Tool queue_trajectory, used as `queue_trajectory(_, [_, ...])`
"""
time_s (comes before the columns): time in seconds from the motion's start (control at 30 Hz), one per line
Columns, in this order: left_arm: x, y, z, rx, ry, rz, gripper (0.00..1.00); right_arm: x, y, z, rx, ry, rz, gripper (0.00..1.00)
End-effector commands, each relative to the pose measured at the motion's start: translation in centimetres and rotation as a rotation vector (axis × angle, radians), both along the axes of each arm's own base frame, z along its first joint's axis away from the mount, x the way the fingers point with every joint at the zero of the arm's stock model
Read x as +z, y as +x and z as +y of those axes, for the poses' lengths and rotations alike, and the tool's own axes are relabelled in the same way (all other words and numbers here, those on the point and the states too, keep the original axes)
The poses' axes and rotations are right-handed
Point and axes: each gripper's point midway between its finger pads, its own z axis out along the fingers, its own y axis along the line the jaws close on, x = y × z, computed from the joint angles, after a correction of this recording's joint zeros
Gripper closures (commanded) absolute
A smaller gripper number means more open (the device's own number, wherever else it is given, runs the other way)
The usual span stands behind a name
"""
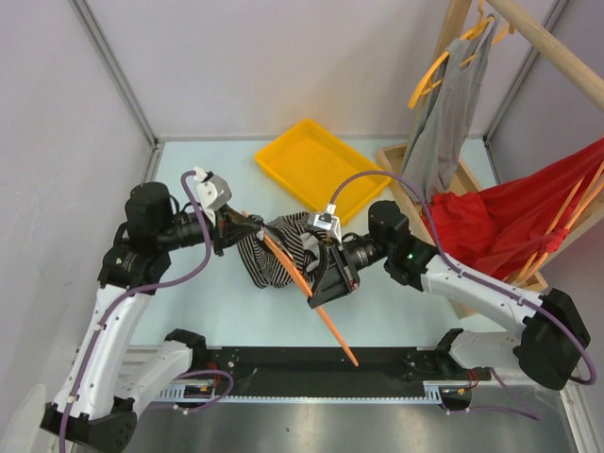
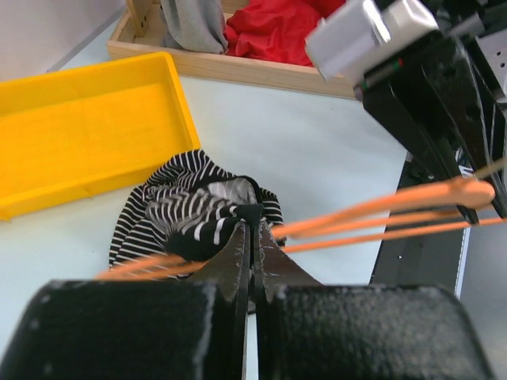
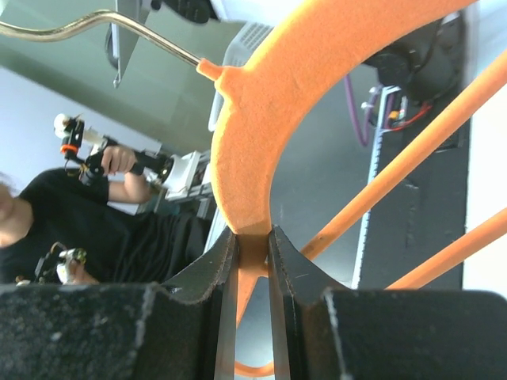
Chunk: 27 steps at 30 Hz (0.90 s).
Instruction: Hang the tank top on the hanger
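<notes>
The striped tank top (image 1: pixel 276 253) hangs bunched between my two grippers above the table. My left gripper (image 1: pixel 243 229) is shut on its dark strap edge (image 2: pixel 252 215), with the striped cloth (image 2: pixel 182 214) hanging just past the tips. The orange hanger (image 1: pixel 300 280) runs slanted through the cloth toward the table's near edge. My right gripper (image 1: pixel 326 274) is shut on the hanger's thick curved top (image 3: pixel 253 158), just below the silver hook (image 3: pixel 95 25). The hanger's thin orange bars (image 2: pixel 380 218) cross the left wrist view beside the right arm.
A yellow tray (image 1: pixel 316 162) lies at the back centre of the table. A wooden crate (image 1: pixel 401 193) at the right holds a grey garment (image 1: pixel 451 104) and a big red cloth (image 1: pixel 528 212) on other orange hangers, under a wooden rail (image 1: pixel 557 47).
</notes>
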Motion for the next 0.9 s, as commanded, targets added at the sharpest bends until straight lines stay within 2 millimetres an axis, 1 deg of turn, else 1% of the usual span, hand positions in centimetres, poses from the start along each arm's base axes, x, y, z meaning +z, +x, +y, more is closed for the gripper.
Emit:
queue_trajectory(0.0, [3.6,0.1,-1.1,-0.074,-0.049,-0.071,1.00,1.6,-0.9,0.8,0.054,0.084,-0.066,0.91])
queue_trajectory(0.07, [3.7,-0.4,-1.6,-0.112,-0.052,-0.069,1.00,1.6,-0.6,0.7,0.047,0.085,-0.065,0.91])
queue_trajectory(0.13, [2.9,-1.0,-1.8,-0.137,-0.048,-0.053,1.00,1.9,-0.4,0.5,0.045,0.095,-0.069,0.91])
queue_trajectory(0.17, [2.4,-1.7,-1.8,-0.156,-0.051,-0.042,1.00,2.2,-0.3,0.2,0.047,0.101,-0.074,0.91])
queue_trajectory(0.23, [1.9,-2.7,-1.8,-0.182,-0.055,-0.034,1.00,2.4,0.5,-0.1,0.027,0.107,-0.081,0.91])
queue_trajectory(0.27, [1.5,-3.5,-1.9,-0.220,-0.064,-0.026,1.00,2.4,0.6,-0.3,0.030,0.107,-0.079,0.91])
queue_trajectory(0.3, [1.7,-4.0,-1.9,-0.233,-0.070,-0.035,1.00,2.8,0.8,-0.5,0.027,0.118,-0.082,0.91])
queue_trajectory(0.37, [1.9,-4.0,-2.1,-0.244,-0.078,-0.032,1.00,3.1,0.7,-0.5,0.038,0.127,-0.082,0.91])
queue_trajectory(0.4, [2.2,-3.8,-2.2,-0.246,-0.078,-0.032,1.00,3.4,0.7,-0.3,0.047,0.141,-0.091,0.91])
queue_trajectory(0.47, [2.4,-3.6,-2.4,-0.261,-0.081,-0.023,1.00,3.3,0.5,-0.1,0.061,0.134,-0.073,0.92])
queue_trajectory(0.5, [2.9,-3.6,-2.6,-0.276,-0.085,-0.028,1.00,3.1,0.5,0.2,0.065,0.132,-0.070,0.92])
queue_trajectory(0.53, [2.7,-3.3,-2.9,-0.283,-0.082,-0.011,1.00,3.0,0.3,0.3,0.073,0.130,-0.066,0.92])
queue_trajectory(0.57, [3.0,-3.6,-3.4,-0.305,-0.082,-0.015,1.00,2.9,0.2,0.3,0.076,0.128,-0.063,0.92])
queue_trajectory(0.63, [2.7,-3.1,-4.0,-0.302,-0.065,-0.009,1.00,2.5,0.1,0.4,0.082,0.124,-0.059,0.92])
queue_trajectory(0.67, [3.0,-3.5,-4.6,-0.323,-0.060,-0.020,1.00,2.4,0.0,0.4,0.084,0.124,-0.058,0.92])
queue_trajectory(0.77, [3.1,-3.8,-5.6,-0.350,-0.050,-0.021,1.00,2.2,0.1,0.4,0.086,0.118,-0.053,0.92])
queue_trajectory(0.87, [2.6,-3.5,-5.1,-0.308,-0.023,-0.040,1.00,2.1,0.3,0.2,0.088,0.113,-0.048,0.92])
